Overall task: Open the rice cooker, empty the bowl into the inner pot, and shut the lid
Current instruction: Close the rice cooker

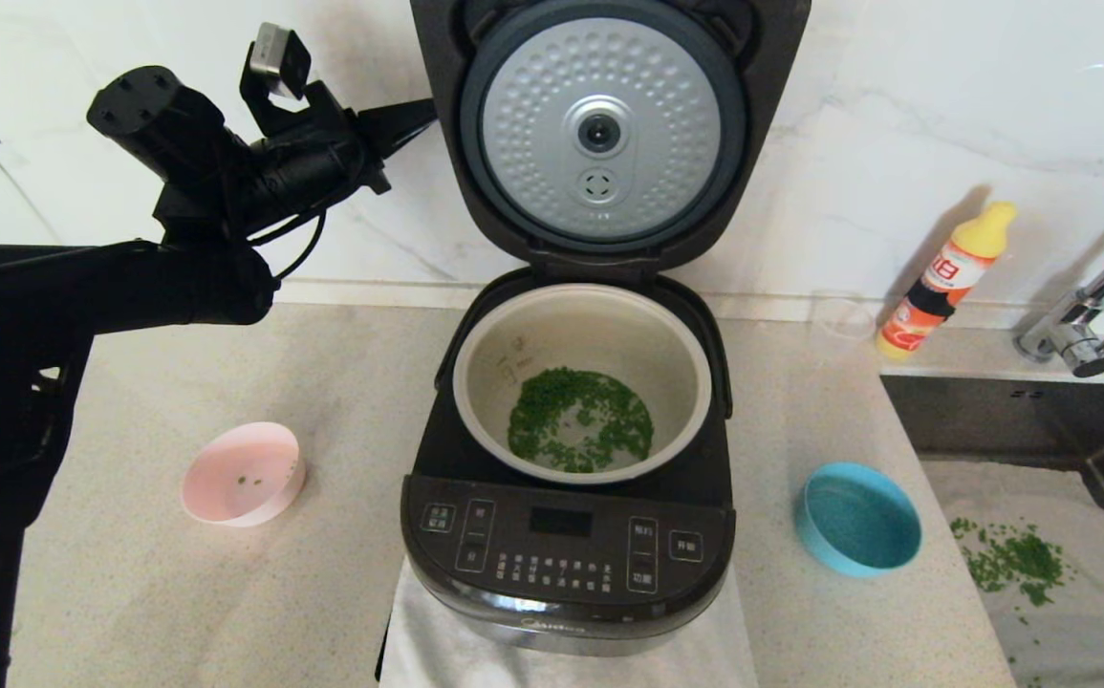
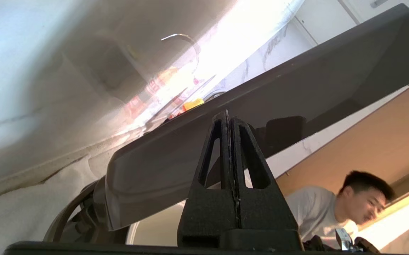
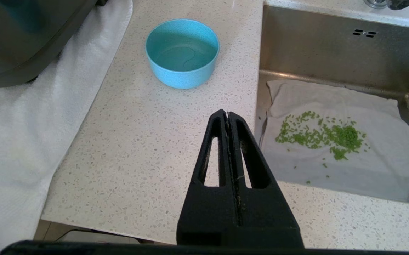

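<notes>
The rice cooker (image 1: 566, 497) sits mid-desk (image 1: 131, 592), its lid (image 1: 599, 134) upright, green bits in the inner pot (image 1: 580, 377). I judge the lid stiff, hinged and glossy-slick, best pushed near its top edge. My left gripper (image 1: 418, 113) is raised level beside that lid, fingers pressed together, possibly touching. My right gripper (image 3: 228, 115), fingers together, hangs parked near the blue bowl (image 3: 182, 53).

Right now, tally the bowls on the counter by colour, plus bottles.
Pink bowl: 1
Blue bowl: 1
Yellow-and-orange bottle: 1
Total: 3
</notes>
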`<state>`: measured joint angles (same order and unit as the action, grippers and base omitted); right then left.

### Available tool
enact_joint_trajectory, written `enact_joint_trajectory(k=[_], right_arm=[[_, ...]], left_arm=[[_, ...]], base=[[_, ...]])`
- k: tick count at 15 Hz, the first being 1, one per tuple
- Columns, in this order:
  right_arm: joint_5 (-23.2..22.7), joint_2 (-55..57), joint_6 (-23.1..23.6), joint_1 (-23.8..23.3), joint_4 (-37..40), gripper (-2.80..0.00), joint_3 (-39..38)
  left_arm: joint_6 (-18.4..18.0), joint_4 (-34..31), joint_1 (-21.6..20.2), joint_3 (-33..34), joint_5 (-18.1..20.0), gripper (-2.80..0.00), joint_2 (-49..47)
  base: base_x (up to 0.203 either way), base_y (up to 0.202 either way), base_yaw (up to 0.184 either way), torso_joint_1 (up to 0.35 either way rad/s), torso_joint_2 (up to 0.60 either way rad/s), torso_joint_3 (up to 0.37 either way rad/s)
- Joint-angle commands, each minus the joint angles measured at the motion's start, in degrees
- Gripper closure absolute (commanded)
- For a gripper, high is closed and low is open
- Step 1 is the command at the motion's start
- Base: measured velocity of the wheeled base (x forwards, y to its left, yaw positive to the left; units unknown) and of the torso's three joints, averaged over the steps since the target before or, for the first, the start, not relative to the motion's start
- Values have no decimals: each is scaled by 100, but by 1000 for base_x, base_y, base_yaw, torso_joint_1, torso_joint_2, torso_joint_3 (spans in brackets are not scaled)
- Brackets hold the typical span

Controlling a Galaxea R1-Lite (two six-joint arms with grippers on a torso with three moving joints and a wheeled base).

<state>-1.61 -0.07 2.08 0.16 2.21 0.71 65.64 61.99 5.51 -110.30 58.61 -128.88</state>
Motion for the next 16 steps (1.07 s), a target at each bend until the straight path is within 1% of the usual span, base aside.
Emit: enact_joint_trajectory(k=[1, 4, 7, 9, 11, 12, 16], right_arm=[[-6, -1, 2, 2, -1, 0, 0], [-6, -1, 2, 2, -1, 0, 0], [-6, -1, 2, 2, -1, 0, 0], [-6, -1, 2, 2, -1, 0, 0], [-6, -1, 2, 2, -1, 0, 0], [-6, -1, 2, 2, -1, 0, 0], [-6, -1, 2, 2, -1, 0, 0]], left_arm=[[37, 40, 11, 0, 105, 0, 21], [88, 294, 29, 56, 347, 0, 38], [116, 384, 29, 256, 480, 0, 116], [116, 606, 29, 603, 540, 0, 240], [116, 948, 29, 1126, 648, 0, 459], [121, 1067, 29, 1212, 688, 0, 541], [151, 1053, 11, 1076, 648, 0, 587]], base=[[0, 0, 0, 0, 0, 0], [0, 0, 0, 0, 0, 0], [0, 0, 0, 0, 0, 0], [0, 0, 0, 0, 0, 0], [0, 0, 0, 0, 0, 0], [0, 0, 0, 0, 0, 0], [0, 0, 0, 0, 0, 0]])
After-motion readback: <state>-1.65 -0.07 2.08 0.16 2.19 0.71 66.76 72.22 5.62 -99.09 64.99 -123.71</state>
